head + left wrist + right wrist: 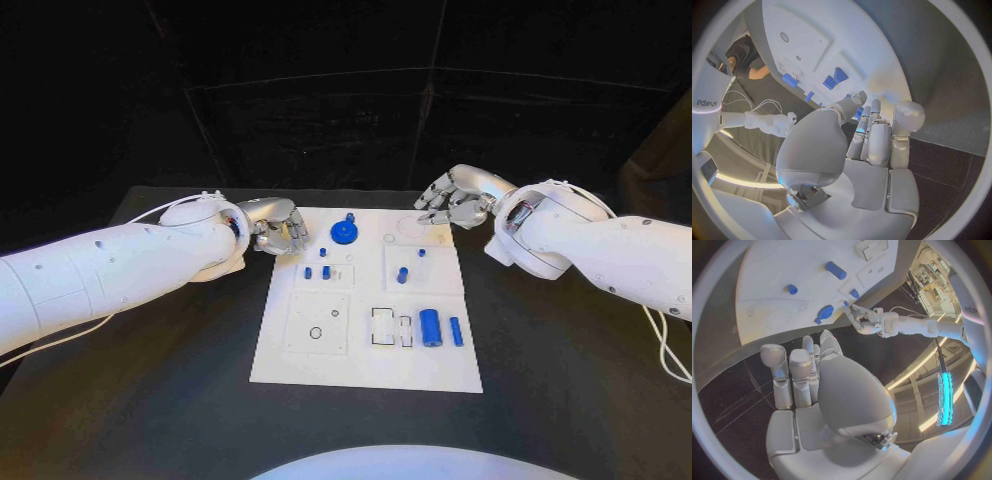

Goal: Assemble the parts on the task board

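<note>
Both hands' fingers loosely curled, empty.

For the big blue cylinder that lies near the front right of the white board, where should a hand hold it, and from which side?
Hold the big blue cylinder across its middle, coming down from above. It lies flat on the task board, long axis pointing away from the robot, so its rounded sides are free. A slimmer blue pin lies close on its right, so the fingers should stay narrow. The right hand, holding nothing, looks the nearer.

Black table under everything; dark curtain backdrop behind its far edge.
</note>
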Robot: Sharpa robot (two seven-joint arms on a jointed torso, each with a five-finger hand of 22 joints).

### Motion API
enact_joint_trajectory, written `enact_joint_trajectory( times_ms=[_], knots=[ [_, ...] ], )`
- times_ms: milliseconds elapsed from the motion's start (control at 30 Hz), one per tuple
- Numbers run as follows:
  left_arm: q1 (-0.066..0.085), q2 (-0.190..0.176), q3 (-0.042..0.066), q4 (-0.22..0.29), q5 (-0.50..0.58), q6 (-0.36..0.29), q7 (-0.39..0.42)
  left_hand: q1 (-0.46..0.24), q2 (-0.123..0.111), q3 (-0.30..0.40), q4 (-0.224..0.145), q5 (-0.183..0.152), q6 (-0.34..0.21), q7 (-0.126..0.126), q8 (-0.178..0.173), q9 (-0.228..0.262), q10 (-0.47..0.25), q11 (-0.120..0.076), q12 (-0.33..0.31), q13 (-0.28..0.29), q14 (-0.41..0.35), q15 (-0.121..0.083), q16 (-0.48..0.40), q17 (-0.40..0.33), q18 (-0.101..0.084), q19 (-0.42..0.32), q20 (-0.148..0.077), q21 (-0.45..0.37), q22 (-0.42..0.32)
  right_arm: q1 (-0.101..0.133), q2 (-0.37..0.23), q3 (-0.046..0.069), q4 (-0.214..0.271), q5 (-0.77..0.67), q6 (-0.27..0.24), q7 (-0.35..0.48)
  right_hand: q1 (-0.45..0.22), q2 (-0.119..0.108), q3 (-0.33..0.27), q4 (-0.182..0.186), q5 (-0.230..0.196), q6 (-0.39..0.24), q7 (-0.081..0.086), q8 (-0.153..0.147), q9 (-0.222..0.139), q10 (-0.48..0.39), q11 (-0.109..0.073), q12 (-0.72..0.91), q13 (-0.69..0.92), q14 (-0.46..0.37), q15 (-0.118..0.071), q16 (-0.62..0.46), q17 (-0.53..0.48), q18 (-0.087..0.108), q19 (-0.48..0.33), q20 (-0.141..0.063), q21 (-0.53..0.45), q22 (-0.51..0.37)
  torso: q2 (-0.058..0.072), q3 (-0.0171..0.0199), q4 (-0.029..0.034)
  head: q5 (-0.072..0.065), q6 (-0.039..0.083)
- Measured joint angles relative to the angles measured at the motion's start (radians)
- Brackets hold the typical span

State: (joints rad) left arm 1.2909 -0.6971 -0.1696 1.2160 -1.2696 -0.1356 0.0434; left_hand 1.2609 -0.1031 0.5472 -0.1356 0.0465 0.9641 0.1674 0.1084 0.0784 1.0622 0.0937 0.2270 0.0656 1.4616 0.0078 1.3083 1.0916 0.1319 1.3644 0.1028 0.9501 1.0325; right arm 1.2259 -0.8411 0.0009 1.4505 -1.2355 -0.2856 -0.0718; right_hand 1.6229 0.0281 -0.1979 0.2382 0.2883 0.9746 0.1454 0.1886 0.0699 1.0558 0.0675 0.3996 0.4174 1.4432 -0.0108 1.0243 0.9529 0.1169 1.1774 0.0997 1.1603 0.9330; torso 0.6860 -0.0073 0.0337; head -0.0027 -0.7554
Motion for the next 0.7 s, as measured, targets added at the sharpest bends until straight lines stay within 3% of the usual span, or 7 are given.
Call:
enact_joint_trajectory(
  times_ms=[33,133,200,433,533,700],
  knots=[
    [0.000,-0.009,0.000,0.003,0.036,-0.014,0.014,0.000,0.000,-0.001,0.004,0.000,0.016,0.005,0.008,0.002,-0.003,0.003,-0.006,0.000,-0.012,0.005,-0.026,-0.040,0.000,-0.021,0.002,-0.047,-0.038,-0.005,0.001,0.000,0.000,-0.032,0.006,-0.007,0.005,0.003,0.000,0.000,-0.012,0.005,-0.002,0.000,-0.001,0.004,-0.004,-0.019,-0.020,0.000,0.000,0.000,0.000,0.000,0.001,-0.001,-0.002,0.000,0.000,0.0001,0.0000,-0.004,0.002],
    [0.000,-0.037,0.001,0.026,0.226,-0.058,0.091,0.000,0.000,-0.003,0.014,0.000,0.038,0.009,0.013,0.003,0.005,0.011,-0.006,0.002,-0.077,0.008,-0.123,-0.179,0.034,-0.100,0.008,-0.204,-0.161,-0.022,0.005,-0.001,0.000,-0.140,0.022,-0.026,0.026,0.000,0.005,-0.001,-0.046,0.016,-0.003,-0.016,-0.003,0.006,-0.001,-0.077,-0.079,0.006,-0.001,0.000,0.006,0.000,0.006,-0.005,-0.004,0.001,0.000,0.0006,-0.0007,-0.019,0.009],
    [0.000,-0.051,0.001,0.049,0.365,-0.078,0.154,-0.004,0.004,-0.005,0.016,0.000,0.042,0.008,0.016,0.001,0.012,0.009,0.002,0.006,-0.099,0.008,-0.154,-0.222,0.039,-0.128,0.010,-0.257,-0.203,-0.035,0.006,-0.001,-0.001,-0.201,0.030,-0.036,0.031,-0.006,0.007,0.002,-0.058,0.016,-0.003,-0.027,-0.004,0.006,-0.001,-0.106,-0.109,0.013,0.005,0.010,0.018,0.000,0.015,0.000,-0.004,0.009,0.000,0.0005,-0.0011,-0.029,0.012],
    [0.001,-0.091,0.001,0.131,0.878,-0.113,0.372,-0.012,0.012,-0.021,0.032,0.000,0.046,0.004,0.016,-0.004,0.024,0.004,0.021,0.010,-0.138,0.004,-0.206,-0.301,0.038,-0.150,0.010,-0.300,-0.233,-0.068,0.014,-0.002,-0.006,-0.378,0.052,-0.067,0.047,-0.014,0.014,0.003,-0.064,0.020,0.000,-0.054,-0.004,0.007,0.008,-0.169,-0.192,0.017,0.009,0.027,0.041,0.000,0.026,0.004,0.004,0.026,0.001,-0.0015,-0.0003,-0.049,0.020],
    [0.001,-0.103,0.001,0.152,1.021,-0.117,0.423,-0.012,0.012,-0.030,0.032,0.000,0.049,0.000,0.017,-0.005,0.024,0.004,0.024,0.011,-0.145,0.004,-0.215,-0.317,0.038,-0.156,0.011,-0.307,-0.238,-0.073,0.018,-0.002,-0.006,-0.422,0.061,-0.075,0.047,-0.013,0.020,0.005,-0.068,0.020,0.000,-0.065,-0.004,0.007,0.008,-0.186,-0.218,0.017,0.009,0.035,0.049,0.000,0.035,0.002,0.012,0.036,0.001,-0.0013,0.0000,-0.052,0.022],
    [0.000,-0.111,0.001,0.173,1.152,-0.118,0.467,-0.012,0.012,-0.030,0.032,0.000,0.053,0.004,0.019,-0.005,0.028,0.001,0.029,0.012,-0.154,0.003,-0.223,-0.332,0.038,-0.157,0.012,-0.312,-0.241,-0.079,0.023,-0.002,-0.004,-0.463,0.075,-0.082,0.052,-0.019,0.027,0.004,-0.068,0.020,0.000,-0.078,-0.004,0.003,0.011,-0.203,-0.248,0.020,0.012,0.041,0.057,0.000,0.035,0.002,0.019,0.046,0.001,-0.0012,0.0007,-0.054,0.024]
  ],
)
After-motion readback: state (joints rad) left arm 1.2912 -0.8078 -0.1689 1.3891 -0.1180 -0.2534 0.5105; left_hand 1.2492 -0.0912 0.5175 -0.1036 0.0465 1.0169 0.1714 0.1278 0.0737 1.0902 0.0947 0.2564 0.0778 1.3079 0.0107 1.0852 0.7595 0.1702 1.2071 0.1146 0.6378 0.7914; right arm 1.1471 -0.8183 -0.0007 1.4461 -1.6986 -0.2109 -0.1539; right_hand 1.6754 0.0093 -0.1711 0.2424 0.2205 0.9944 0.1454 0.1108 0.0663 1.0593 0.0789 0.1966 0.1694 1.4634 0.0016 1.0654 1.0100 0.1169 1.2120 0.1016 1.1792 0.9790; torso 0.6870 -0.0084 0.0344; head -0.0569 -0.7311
